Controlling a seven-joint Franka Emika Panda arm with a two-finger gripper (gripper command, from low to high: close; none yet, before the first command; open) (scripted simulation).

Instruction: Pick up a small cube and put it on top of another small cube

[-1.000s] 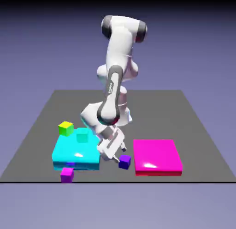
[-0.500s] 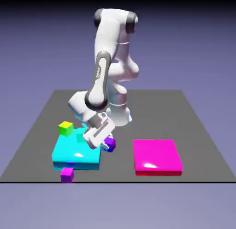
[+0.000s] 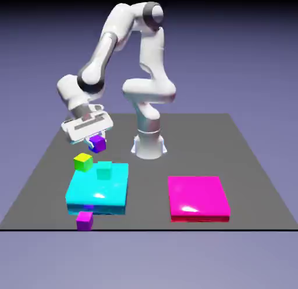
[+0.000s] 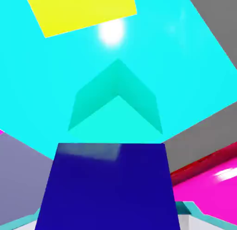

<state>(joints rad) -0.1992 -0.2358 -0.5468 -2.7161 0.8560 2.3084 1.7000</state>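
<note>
**Dark violet cube travels up, to the exterior view's left, between the fingers**

Since the earlier frames, the arm (image 3: pixel 103 52) has swung to the exterior view's left and has risen, and the dark violet cube (image 3: pixel 97 144) has gone with it. One second ago this cube was at the counter (image 3: pixel 186 145), between the two slabs; now it is in the air.

The fingers (image 4: pixel 184 220) are closed on the dark violet cube and hold it. In the exterior view, the hand (image 3: pixel 87 127) is tilted, and the cube appears higher in the picture than the yellow-green cube (image 3: pixel 83 162), a little to its right. The two cubes are apart.

The yellow-green cube is seen at the far left corner of the cyan slab (image 3: pixel 98 189); I cannot tell exactly what it rests on. The turquoise cube (image 3: pixel 104 170) is on the cyan slab, toward its far side. A magenta-purple cube (image 3: pixel 85 221) is by the near edge of the counter, in front of the cyan slab. The magenta slab (image 3: pixel 198 196) lies well apart, on the exterior view's right.

In the hand view, the held cube fills the lower middle, with the turquoise cube directly above it in the picture and part of the yellow one at the top.
</note>
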